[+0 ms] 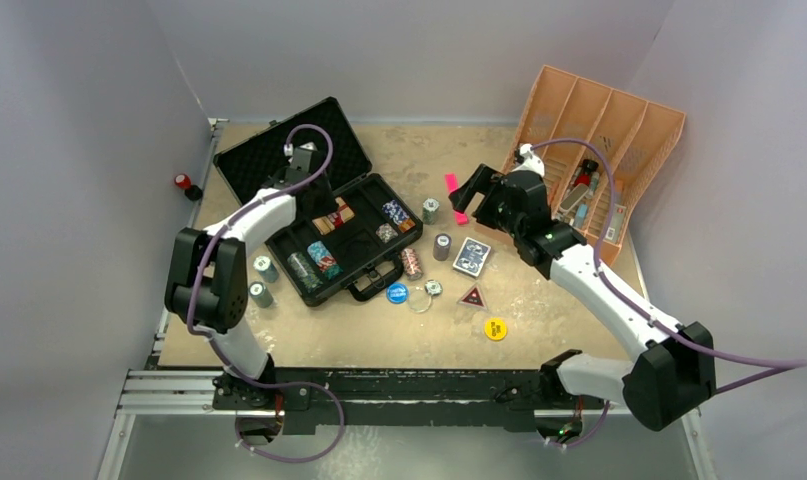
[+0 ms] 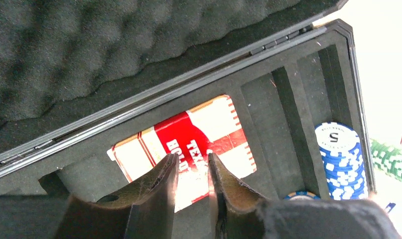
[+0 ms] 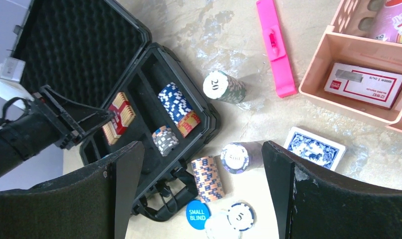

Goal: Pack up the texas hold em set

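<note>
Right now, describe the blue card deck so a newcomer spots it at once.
Start at the open black case left of centre, then go right toward the orange tray. Between them, beside a dark chip stack, the blue card deck lies flat on the table. It is the only blue-backed rectangle there; its neighbours are chip stacks.

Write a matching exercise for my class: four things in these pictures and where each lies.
Items: 1 red card deck; 2 blue card deck; 3 pink marker; 4 SMALL BLIND disc.
Places: A on the table beside the orange tray; B in the case; C before the case handle; D beyond the triangular disc.
Pairs: 1-B, 2-D, 3-A, 4-C.
</note>
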You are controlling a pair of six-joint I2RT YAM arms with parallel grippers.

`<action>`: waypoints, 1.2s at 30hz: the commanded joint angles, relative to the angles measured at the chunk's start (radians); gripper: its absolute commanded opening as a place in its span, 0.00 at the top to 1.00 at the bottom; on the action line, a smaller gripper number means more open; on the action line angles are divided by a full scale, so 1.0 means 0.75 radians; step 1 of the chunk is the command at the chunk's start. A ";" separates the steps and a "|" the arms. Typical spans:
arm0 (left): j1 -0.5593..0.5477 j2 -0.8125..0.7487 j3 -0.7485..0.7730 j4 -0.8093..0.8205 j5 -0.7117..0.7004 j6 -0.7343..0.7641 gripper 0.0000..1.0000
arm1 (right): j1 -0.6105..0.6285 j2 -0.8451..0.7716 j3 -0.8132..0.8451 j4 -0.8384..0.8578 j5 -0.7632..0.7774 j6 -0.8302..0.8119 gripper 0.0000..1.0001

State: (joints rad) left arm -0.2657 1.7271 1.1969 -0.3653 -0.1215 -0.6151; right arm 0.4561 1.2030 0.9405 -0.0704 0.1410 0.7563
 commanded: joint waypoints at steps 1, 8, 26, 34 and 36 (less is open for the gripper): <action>-0.015 -0.139 0.009 -0.010 0.092 0.043 0.71 | -0.001 0.029 0.023 -0.017 0.052 -0.083 0.09; -0.022 -0.505 -0.053 0.126 0.188 0.120 0.63 | -0.001 0.136 0.074 -0.078 -0.001 -0.236 0.08; -0.021 -1.086 -0.430 0.372 0.182 0.186 0.39 | 0.220 0.347 0.167 -0.296 0.107 -0.203 0.13; -0.022 -1.107 -0.447 0.365 0.242 0.174 0.39 | 0.353 0.381 0.117 -0.375 0.130 -0.069 0.14; -0.022 -1.113 -0.447 0.367 0.244 0.173 0.39 | 0.375 0.388 0.106 -0.385 0.143 -0.036 0.15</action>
State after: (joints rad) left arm -0.2775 0.9234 0.8665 -0.1551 0.0349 -0.4870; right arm 0.7067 1.4879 1.0267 -0.3210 0.2001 0.6529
